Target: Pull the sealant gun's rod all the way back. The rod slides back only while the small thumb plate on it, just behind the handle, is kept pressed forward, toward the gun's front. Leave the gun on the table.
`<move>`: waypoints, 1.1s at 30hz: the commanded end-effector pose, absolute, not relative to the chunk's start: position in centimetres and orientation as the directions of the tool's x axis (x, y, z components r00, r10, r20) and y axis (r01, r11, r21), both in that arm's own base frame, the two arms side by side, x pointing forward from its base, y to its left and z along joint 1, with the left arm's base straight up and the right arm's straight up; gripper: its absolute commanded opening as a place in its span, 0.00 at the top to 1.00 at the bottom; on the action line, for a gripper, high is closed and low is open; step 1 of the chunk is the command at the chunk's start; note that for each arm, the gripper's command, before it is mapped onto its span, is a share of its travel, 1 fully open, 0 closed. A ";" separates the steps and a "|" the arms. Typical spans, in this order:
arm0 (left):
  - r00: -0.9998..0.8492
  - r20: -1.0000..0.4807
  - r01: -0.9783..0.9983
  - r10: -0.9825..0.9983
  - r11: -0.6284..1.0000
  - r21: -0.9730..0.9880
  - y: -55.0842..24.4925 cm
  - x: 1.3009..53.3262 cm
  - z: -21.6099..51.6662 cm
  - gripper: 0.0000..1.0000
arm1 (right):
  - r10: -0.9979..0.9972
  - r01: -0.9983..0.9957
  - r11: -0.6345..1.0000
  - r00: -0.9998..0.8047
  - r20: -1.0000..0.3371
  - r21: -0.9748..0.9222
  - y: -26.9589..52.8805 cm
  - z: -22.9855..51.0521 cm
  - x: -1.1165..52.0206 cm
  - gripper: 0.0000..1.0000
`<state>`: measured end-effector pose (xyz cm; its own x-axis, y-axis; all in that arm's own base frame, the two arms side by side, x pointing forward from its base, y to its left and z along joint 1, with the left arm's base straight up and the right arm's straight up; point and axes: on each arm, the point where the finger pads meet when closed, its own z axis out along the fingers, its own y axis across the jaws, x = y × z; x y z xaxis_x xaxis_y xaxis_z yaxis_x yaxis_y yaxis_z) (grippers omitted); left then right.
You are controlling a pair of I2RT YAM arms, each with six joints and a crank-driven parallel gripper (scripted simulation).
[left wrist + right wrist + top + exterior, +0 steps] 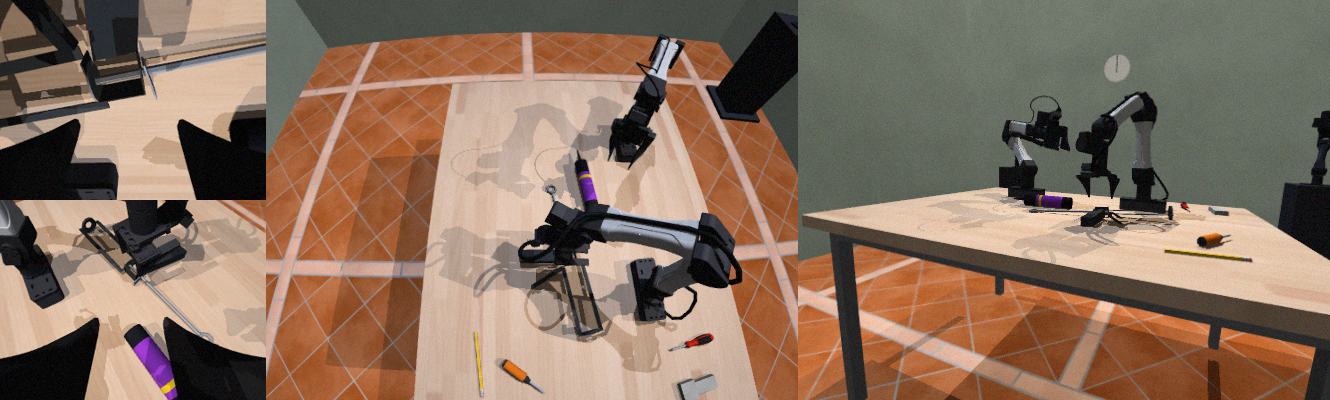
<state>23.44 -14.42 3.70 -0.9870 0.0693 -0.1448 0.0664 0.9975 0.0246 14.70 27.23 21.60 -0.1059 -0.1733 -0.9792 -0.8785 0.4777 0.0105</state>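
The sealant gun lies on its side on the table, its frame (592, 302) (102, 250) empty and its black handle (537, 256) (1094, 217) (166, 260) sideways. The rod (201, 60) (171, 306) sticks far out behind the handle, ending in a ring (551, 189). In the left wrist view the plunger disc (91, 80) is close to the handle's front, and the thin thumb plate (150, 82) leans away from the handle's back. My left gripper (1100, 197) (128, 121) is open and empty above the gun. My right gripper (620, 164) (131, 320) is open, high beyond the rod's ring end.
A purple cartridge (588, 191) (1055, 201) (153, 358) lies beside the rod. A yellow pencil (479, 365) (1203, 254), an orange screwdriver (515, 371) (1210, 240), a red screwdriver (700, 341) and a grey block (697, 387) lie past the gun's front end.
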 end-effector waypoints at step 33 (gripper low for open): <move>-0.598 -0.764 0.376 0.243 0.926 0.000 -8.9 22.4 4.7 0.00 | -0.174 -0.874 0.487 -0.097 -0.980 0.000 27.2 21.3 14.9 0.30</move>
